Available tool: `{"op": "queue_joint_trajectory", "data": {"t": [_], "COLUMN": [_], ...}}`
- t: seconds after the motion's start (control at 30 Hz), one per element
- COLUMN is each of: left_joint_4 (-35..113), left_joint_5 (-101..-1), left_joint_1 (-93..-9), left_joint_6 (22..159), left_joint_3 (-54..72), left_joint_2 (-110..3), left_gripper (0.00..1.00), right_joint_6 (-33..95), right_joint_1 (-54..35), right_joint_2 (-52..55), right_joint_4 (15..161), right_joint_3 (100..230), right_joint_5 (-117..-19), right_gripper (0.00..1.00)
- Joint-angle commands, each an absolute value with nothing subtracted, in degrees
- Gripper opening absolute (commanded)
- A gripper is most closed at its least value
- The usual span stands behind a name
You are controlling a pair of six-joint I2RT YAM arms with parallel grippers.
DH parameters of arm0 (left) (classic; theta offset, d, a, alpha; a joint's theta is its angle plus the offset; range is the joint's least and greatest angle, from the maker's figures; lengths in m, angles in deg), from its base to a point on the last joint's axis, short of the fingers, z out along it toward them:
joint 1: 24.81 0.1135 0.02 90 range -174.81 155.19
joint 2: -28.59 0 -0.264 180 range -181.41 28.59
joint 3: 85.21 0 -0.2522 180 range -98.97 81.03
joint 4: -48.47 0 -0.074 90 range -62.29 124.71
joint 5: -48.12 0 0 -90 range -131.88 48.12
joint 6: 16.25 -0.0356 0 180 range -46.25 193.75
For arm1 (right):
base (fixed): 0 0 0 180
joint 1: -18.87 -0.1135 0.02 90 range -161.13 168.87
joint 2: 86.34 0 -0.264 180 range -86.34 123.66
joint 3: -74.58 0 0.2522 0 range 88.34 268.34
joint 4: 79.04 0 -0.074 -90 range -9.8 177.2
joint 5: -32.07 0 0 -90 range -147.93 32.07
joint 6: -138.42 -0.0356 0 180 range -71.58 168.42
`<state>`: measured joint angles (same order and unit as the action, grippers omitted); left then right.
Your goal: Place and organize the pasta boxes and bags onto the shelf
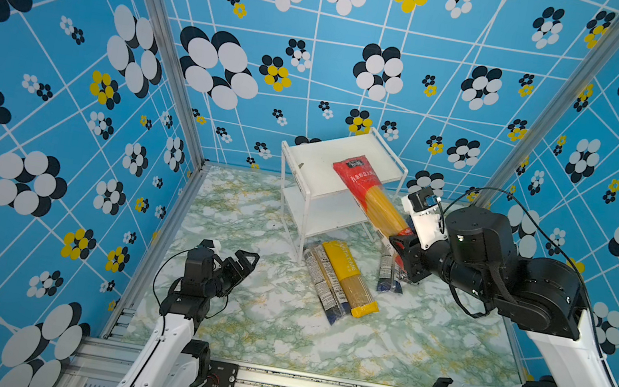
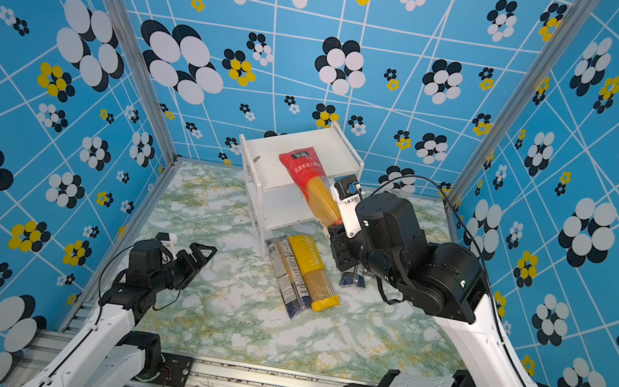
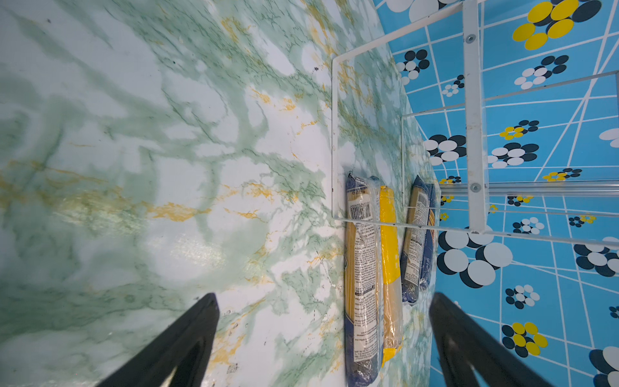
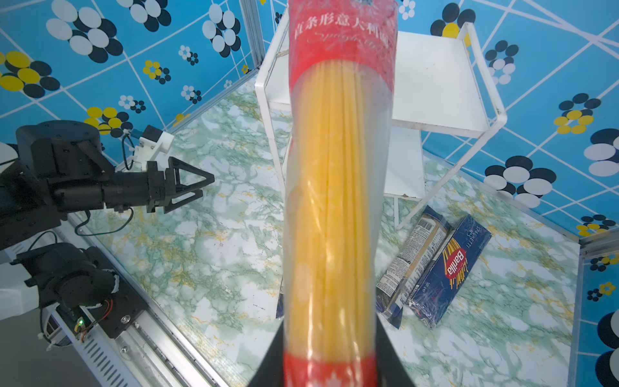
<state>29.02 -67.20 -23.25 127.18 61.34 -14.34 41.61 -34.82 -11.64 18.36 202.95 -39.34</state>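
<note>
The right arm [image 1: 497,270] hides the Barilla box [image 4: 449,271], perhaps wholly, in both top views.

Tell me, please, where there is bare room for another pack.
Free: the shelf's top board beside the red-ended pack, its lower board, and the table between the left gripper and the see-through pack. Crowded: by the shelf's legs, around the yellow pack and Barilla box.

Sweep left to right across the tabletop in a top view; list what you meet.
left gripper → see-through navy-ended pack → yellow pack → second navy-ended pack. Right gripper, gripping the red-ended pack, overlaps the last.
</note>
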Motion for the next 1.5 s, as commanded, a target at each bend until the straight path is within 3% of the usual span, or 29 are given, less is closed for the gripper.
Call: {"op": "queue_joint_trajectory", "data": {"t": [0.0, 0.33, 0.73, 1.47], "left_joint_4": [30.8, 31.1, 31.5, 31.0], "left_joint_5": [-68.5, -68.7, -68.7, -69.1], "left_joint_1": [-22.6, -22.6, -22.6, -22.5], "left_joint_6": [127.3, 126.8, 126.2, 126.1], "left_joint_3": [59.8, 59.7, 59.9, 59.9], "left_joint_2": [-14.9, -15.4, -16.1, -15.7], "left_gripper": [0.99, 0.99, 0.99, 0.99], "right_joint_6": [42.2, 41.6, 40.2, 27.7], "right_joint_1": [-33.1, -26.6, -21.7, -20.2], "right_joint_2": [-10.6, -0.8, 15.0, 23.6], "right_joint_4": [26.1, 25.2, 21.6, 36.8], "right_joint_3": [208.5, 219.9, 242.5, 242.6], "right_joint_5": [-38.7, -48.9, -55.6, -63.5], "right_gripper": [0.0, 0.0, 0.0, 0.0]}}
